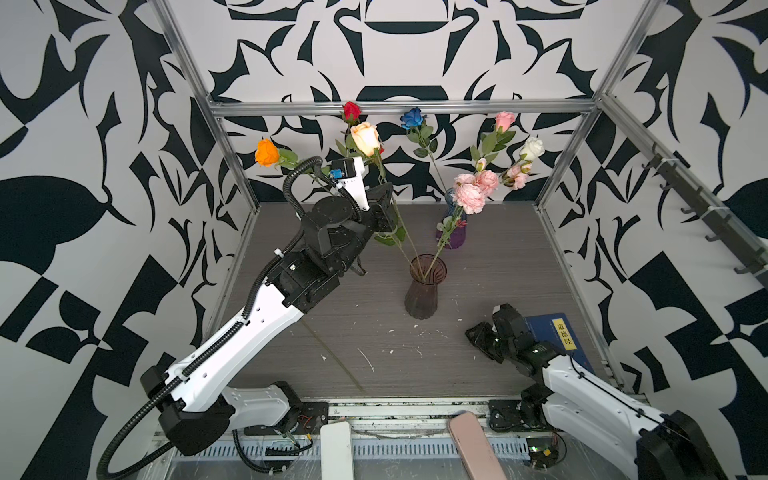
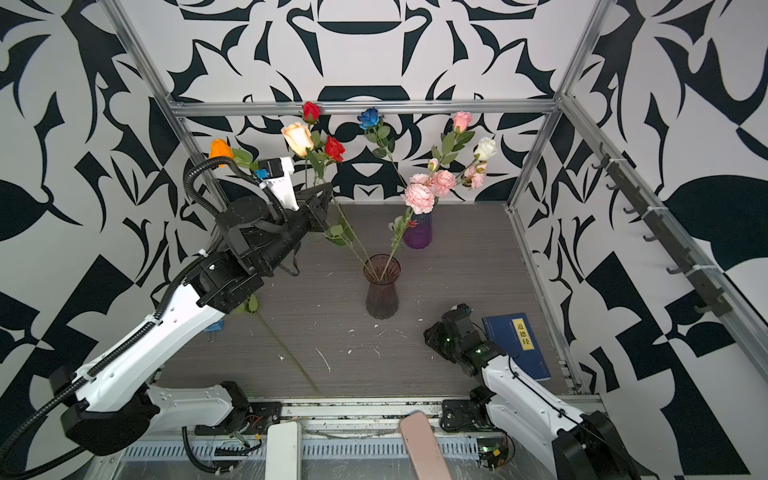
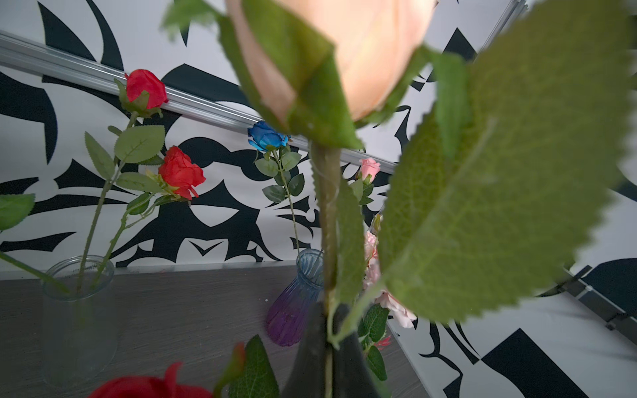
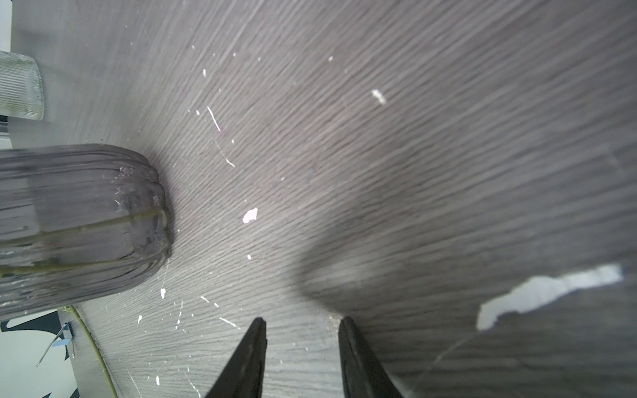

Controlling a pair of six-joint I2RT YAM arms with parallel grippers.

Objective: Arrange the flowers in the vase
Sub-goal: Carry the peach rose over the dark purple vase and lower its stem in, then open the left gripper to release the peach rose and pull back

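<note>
My left hand (image 1: 388,210) was pinched shut on the peach rose (image 1: 364,138) stem. The stem's foot was already inside the dark vase (image 1: 424,291) mid-tabletop (image 1: 478,257), next to the pink blooms' (image 1: 471,193) stem. My call was to lower along the stem line, keep the leaves off the rim, and release only once it leaned steady. My right hand (image 4: 301,322) sat near right, low over the tabletop, fingers partly spread, holding nothing. Most of the other flowers stood far back in the purple vase (image 1: 451,232) and the clear jar (image 3: 79,310).

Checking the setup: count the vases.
3: a dark vase mid-table, a blue-purple vase behind it, a clear vase back left, hidden behind the left arm in both top views.
</note>
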